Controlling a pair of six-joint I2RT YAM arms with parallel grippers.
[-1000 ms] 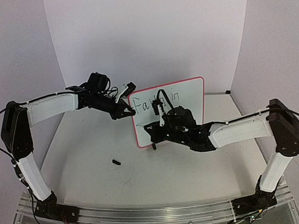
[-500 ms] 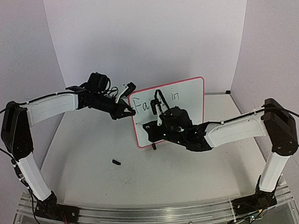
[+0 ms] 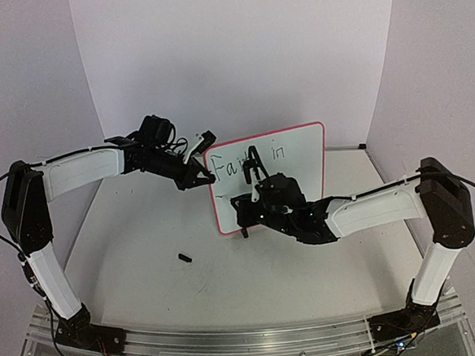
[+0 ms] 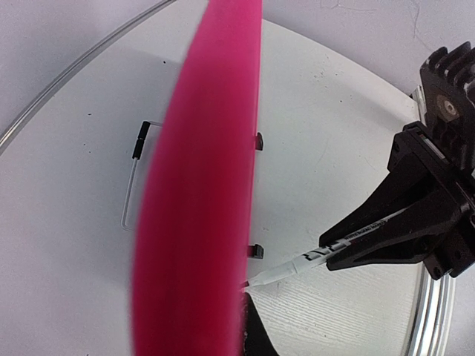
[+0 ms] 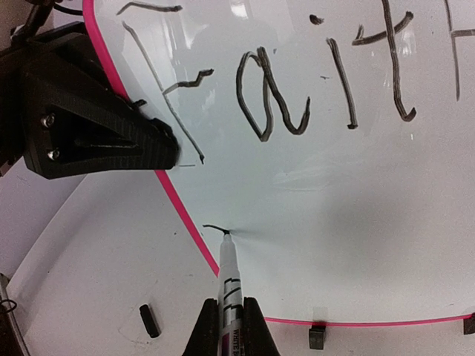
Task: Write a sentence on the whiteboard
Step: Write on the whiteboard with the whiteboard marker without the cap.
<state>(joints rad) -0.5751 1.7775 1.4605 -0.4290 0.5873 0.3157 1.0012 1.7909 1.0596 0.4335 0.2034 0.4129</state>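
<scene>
The whiteboard [image 3: 306,161] stands upright on its small black feet [image 5: 317,335] at the middle of the worktop [image 3: 136,242], its face towards the arms. The left claw [image 3: 207,178] is pressed together on the board's red-pink frame [image 5: 119,85] at the upper left edge, gripping it from the side. The right claw [image 5: 230,334] pinches a marker [image 5: 228,285] between its fingers, pointing up at the board. The marker tip touches the white surface low on the left, just inside the frame, at the end of a short dark stroke [image 5: 214,227]. The sentence [image 5: 297,96] so far reads "Faith in" along the top line. A small black cap [image 3: 184,257] lies on the worktop, to the left of and nearer than the board, apart from both claws.
</scene>
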